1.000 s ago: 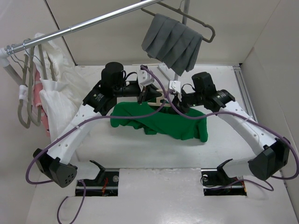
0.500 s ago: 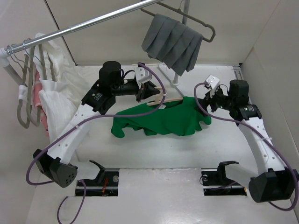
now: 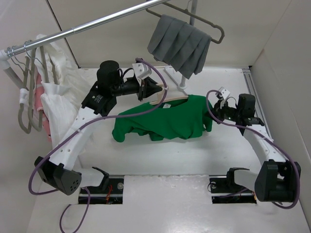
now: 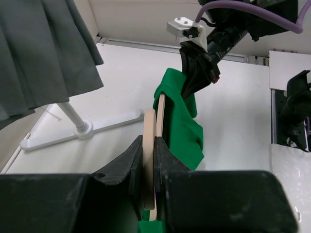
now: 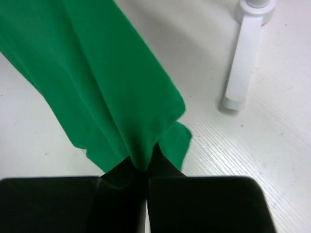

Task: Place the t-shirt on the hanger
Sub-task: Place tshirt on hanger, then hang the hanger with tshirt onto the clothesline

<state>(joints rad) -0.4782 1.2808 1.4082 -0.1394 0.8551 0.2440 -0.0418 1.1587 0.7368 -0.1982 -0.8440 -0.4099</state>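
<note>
T-shirt (image 3: 165, 121) strung between two closed grippers

White table (image 3: 160, 155) fills the middle of the top view. A metal rail (image 3: 87, 25) crosses the upper left, with white garments (image 3: 58, 97) hanging at the left edge and a grey pleated cloth (image 3: 179, 44) at upper centre. The bright green t-shirt sits at frame centre, raised along its top edge and sagging lower left. The cream hanger (image 3: 163, 99) lies along that top edge, its far part under the green cloth. The left gripper (image 3: 154, 90) has its fingers (image 4: 141, 155) pressed onto the hanger. At centre right, the right gripper (image 3: 214, 114) pinches the t-shirt's edge between closed fingers, near a white stand (image 5: 243, 53).
</note>
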